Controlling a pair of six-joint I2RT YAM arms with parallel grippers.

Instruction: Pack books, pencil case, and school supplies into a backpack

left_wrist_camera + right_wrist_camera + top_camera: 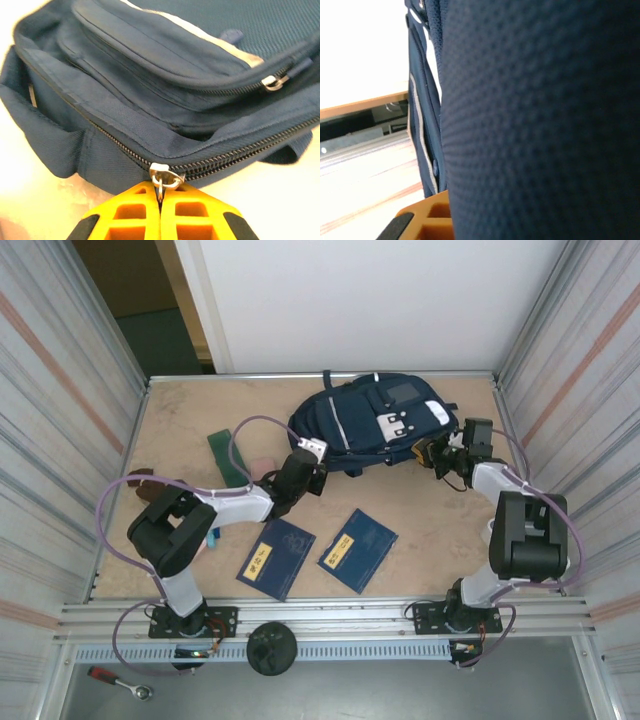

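Two navy books (276,558), one backpack (350,425), one pink pencil case (262,466), one green flat item (224,453)

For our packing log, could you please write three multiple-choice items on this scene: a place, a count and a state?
1. Where are the books? A) on the table, nearer the arms than the backpack; B) inside the backpack; C) stacked on the backpack.
2. How many books are there? A) one; B) two; C) four.
3. How do the jaws of the left gripper stand? A) wide open; B) shut on the zipper pull; C) shut on a book.
Answers: A, both lie on bare table; B, two navy covers show; B, the yellow jaws meet on the metal pull.
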